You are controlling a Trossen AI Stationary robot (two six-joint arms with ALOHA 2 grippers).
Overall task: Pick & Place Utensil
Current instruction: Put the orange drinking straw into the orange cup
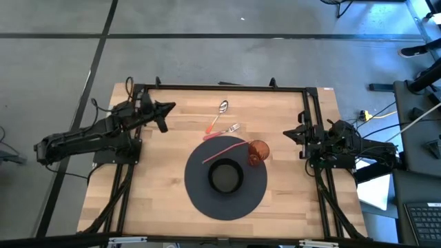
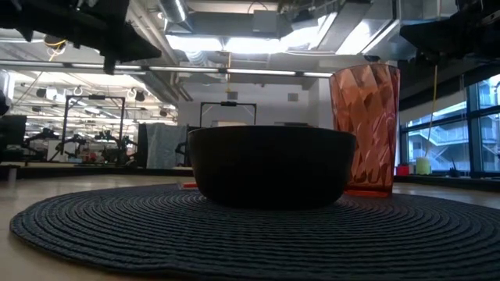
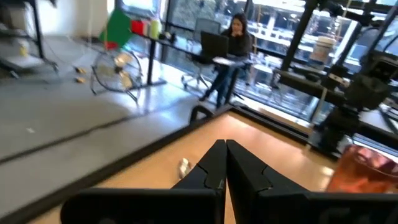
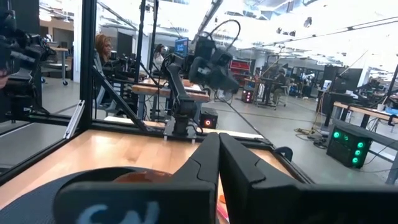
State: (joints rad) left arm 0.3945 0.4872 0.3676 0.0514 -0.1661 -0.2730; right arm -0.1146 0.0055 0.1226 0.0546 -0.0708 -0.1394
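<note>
A spoon (image 1: pixel 220 110) with an orange handle and a fork (image 1: pixel 230 129) with a pink-red handle lie flat on the wooden table beyond the round dark mat (image 1: pixel 200 196). A thin pink stick (image 1: pixel 224 148) lies across the mat's far part. A black bowl (image 1: pixel 225 176) and an orange faceted cup (image 1: pixel 258 152) stand on the mat. My left gripper (image 1: pixel 169 107) hovers shut to the left of the spoon, touching nothing; its wrist view shows the shut fingertips (image 3: pixel 225 146) with the spoon's head (image 3: pixel 184 165) beyond. My right gripper (image 1: pixel 286 133) waits shut (image 4: pixel 217 137) to the right of the cup.
A black frame rail (image 1: pixel 227 87) runs along the table's far edge and down both sides. In the low view the bowl (image 2: pixel 269 168) and the cup (image 2: pixel 365 129) stand on the mat (image 2: pixel 250 230). Bare wood lies left and right of the mat. A person sits in the room beyond (image 3: pixel 235 37).
</note>
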